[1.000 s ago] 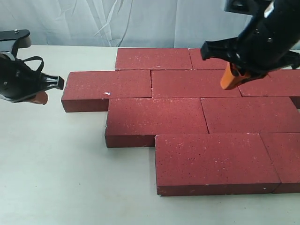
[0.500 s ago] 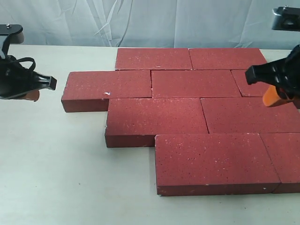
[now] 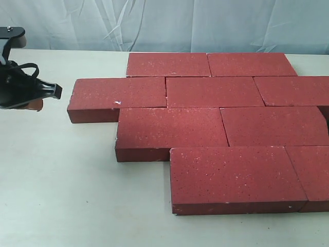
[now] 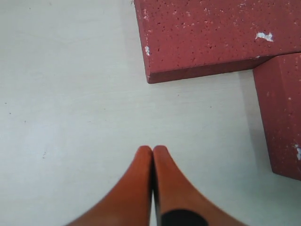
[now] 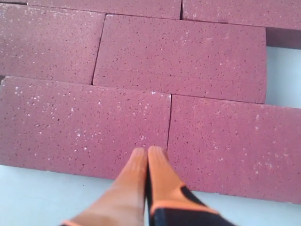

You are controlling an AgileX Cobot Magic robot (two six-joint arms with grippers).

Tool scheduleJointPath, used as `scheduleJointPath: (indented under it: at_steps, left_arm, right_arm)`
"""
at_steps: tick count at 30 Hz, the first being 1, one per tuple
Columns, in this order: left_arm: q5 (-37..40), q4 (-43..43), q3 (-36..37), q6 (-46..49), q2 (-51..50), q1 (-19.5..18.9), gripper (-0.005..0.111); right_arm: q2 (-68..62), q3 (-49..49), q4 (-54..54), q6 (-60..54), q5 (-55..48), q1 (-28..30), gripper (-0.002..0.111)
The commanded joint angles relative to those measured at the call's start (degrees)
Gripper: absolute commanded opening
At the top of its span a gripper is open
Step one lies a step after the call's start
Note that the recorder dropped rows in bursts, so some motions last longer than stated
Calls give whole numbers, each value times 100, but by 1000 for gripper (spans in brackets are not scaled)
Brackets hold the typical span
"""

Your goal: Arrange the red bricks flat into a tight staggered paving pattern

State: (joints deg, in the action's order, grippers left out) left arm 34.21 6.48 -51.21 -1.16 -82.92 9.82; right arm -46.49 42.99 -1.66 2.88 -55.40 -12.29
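Lab bench, draped white backdrop

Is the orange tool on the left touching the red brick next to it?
Apart. The left wrist view shows bare table between the left tool and the nearest red brick.

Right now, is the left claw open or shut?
Shut. The left claw shows its orange fingers pressed together, nothing between them.
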Motion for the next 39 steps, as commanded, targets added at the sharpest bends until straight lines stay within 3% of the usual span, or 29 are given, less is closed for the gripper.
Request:
scheduleJointPath:
  at_steps: [1, 20, 31, 39]
  left_arm:
    - [7, -13, 23, -10, 54, -10, 0]
    - [7, -13, 23, -10, 54, -10, 0]
    - [7, -13, 23, -10, 54, -10, 0]
    - [7, -13, 23, -10, 54, -10, 0]
  right_arm:
    - [462, -56, 9, -51, -98, 25, -1]
    - [1413, -56, 9, -41, -19, 36, -1]
    - [2793, -56, -56, -41, -19, 1134, -1]
    - [3308, -56, -95, -41, -6, 1176, -1]
